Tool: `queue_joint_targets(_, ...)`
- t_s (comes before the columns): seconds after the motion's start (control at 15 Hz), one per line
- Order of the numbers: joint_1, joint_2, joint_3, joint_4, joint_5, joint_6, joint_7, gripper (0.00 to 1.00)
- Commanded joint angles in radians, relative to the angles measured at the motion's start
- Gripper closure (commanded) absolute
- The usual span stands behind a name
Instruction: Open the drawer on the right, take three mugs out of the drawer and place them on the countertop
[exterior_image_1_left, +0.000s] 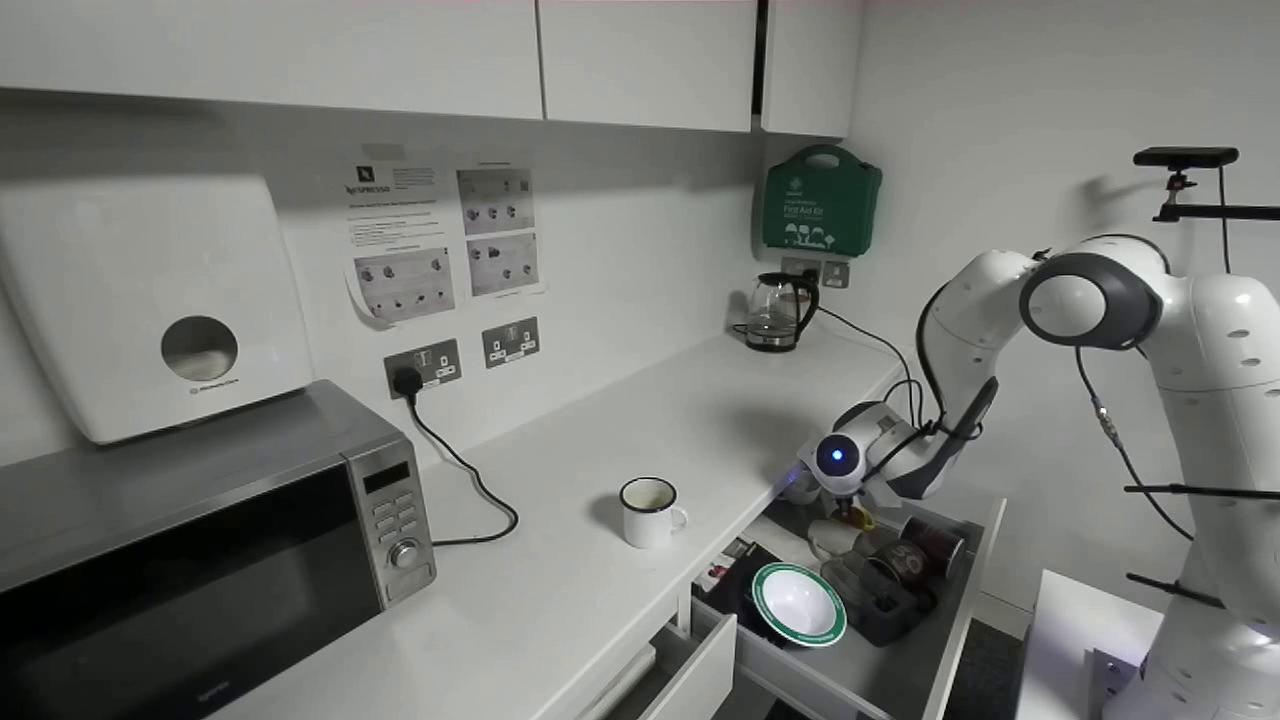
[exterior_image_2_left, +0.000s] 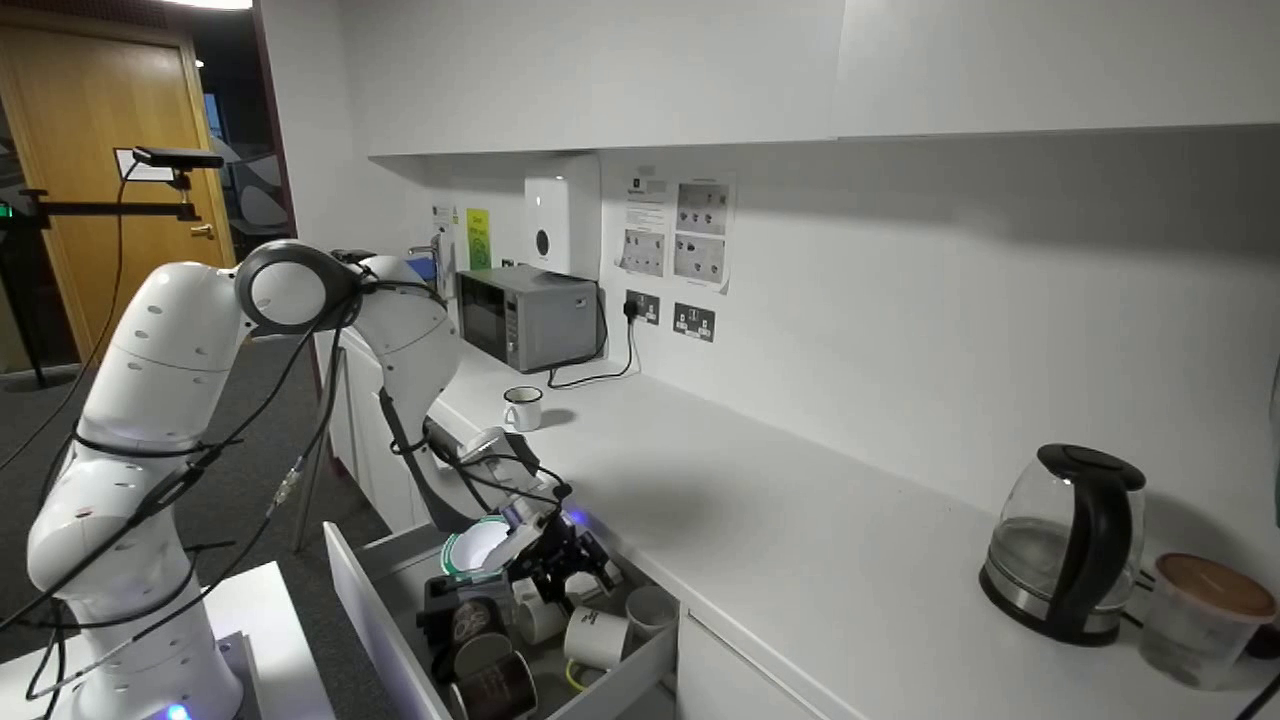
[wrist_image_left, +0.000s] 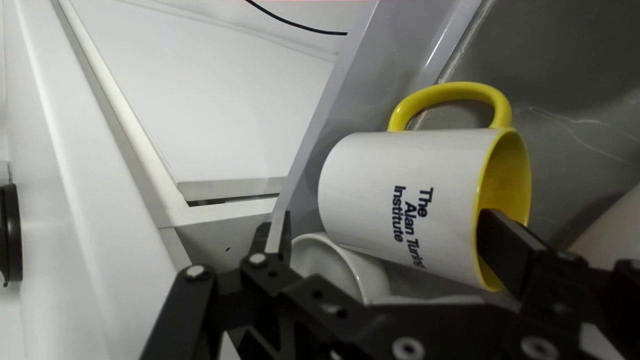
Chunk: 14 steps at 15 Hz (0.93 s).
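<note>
The drawer (exterior_image_1_left: 975, 600) stands open, with several mugs lying inside it. A white mug with a yellow inside and handle (wrist_image_left: 395, 165) lies on its side there, its lettering showing in the wrist view. My open gripper (wrist_image_left: 384, 222) is low over it: one finger is near the mug's base end, the other (wrist_image_left: 510, 245) at its mouth. Whether either finger touches it, I cannot tell. Partly under that mug's edge, a pale mug (wrist_image_left: 367, 280) is half hidden by the gripper. On the countertop (exterior_image_1_left: 560, 470) a white mug with a dark rim (exterior_image_1_left: 648, 522) stands upright.
A green-rimmed white bowl (exterior_image_1_left: 800, 605) and brown mugs (exterior_image_2_left: 495, 688) share the drawer. A narrower drawer (exterior_image_1_left: 700, 680) beside it is partly open. The microwave (exterior_image_1_left: 200, 560) and glass kettle (exterior_image_2_left: 1065, 545) stand on the countertop. The counter edge runs close beside the gripper.
</note>
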Motion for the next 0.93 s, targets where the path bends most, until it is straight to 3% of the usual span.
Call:
queue_joint_targets(0.0, -0.018, 0.011, 0.013, 0.024, -0.044, -0.028, 0.028, 0.00)
queue_joint_targets(0.87, -0.031, 0.064, 0.011, 0.069, -0.043, -0.028, 0.023, 0.00)
